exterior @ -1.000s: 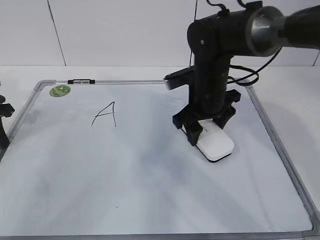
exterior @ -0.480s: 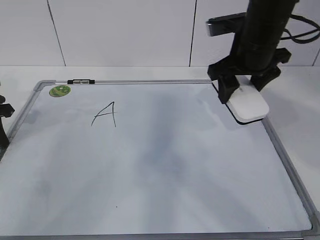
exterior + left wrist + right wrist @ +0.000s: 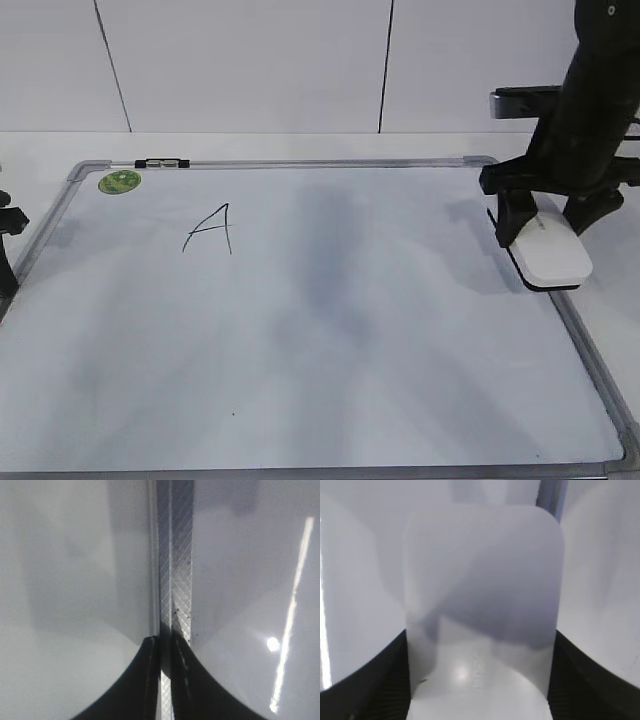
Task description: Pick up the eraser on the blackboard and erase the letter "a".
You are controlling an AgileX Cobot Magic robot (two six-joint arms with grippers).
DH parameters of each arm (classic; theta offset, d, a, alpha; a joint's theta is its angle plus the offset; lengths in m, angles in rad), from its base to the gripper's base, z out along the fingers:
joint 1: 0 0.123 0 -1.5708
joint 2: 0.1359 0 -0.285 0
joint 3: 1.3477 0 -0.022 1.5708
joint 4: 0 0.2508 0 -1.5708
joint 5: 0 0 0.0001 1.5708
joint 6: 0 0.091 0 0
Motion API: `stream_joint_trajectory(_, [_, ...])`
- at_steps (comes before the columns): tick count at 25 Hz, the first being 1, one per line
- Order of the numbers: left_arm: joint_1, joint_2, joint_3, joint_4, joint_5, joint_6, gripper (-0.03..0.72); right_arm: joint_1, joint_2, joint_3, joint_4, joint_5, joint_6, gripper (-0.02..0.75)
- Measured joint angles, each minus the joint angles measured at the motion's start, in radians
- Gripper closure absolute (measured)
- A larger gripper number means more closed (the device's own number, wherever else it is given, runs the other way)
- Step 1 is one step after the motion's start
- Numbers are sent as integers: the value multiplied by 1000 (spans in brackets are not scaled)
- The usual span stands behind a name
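Note:
The blackboard (image 3: 330,330) is a white board with a grey frame, lying flat. My right gripper (image 3: 545,225) is shut on the white eraser (image 3: 552,256) and holds it at the board's right frame edge. In the right wrist view the eraser (image 3: 480,595) fills the space between the black jaws (image 3: 480,680). No small letter "a" shows; only a capital "A" (image 3: 208,230) stands at the upper left. My left gripper (image 3: 6,250) is at the board's left edge. In the left wrist view it (image 3: 164,645) is shut and empty over the frame (image 3: 175,555).
A round green sticker (image 3: 120,181) sits at the board's far left corner, with a small black clip (image 3: 162,162) on the top frame beside it. The board lies on a white table (image 3: 600,160) before a white wall.
My right gripper has carried the eraser from the board's middle right up and to the right, then down to the right frame edge. The left gripper has not moved.

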Motion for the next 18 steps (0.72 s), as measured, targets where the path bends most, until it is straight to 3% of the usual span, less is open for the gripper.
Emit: stream_joint_trajectory(18, [0,0,0,0,2,0,671,-15,69,7,0,-41,65,209])
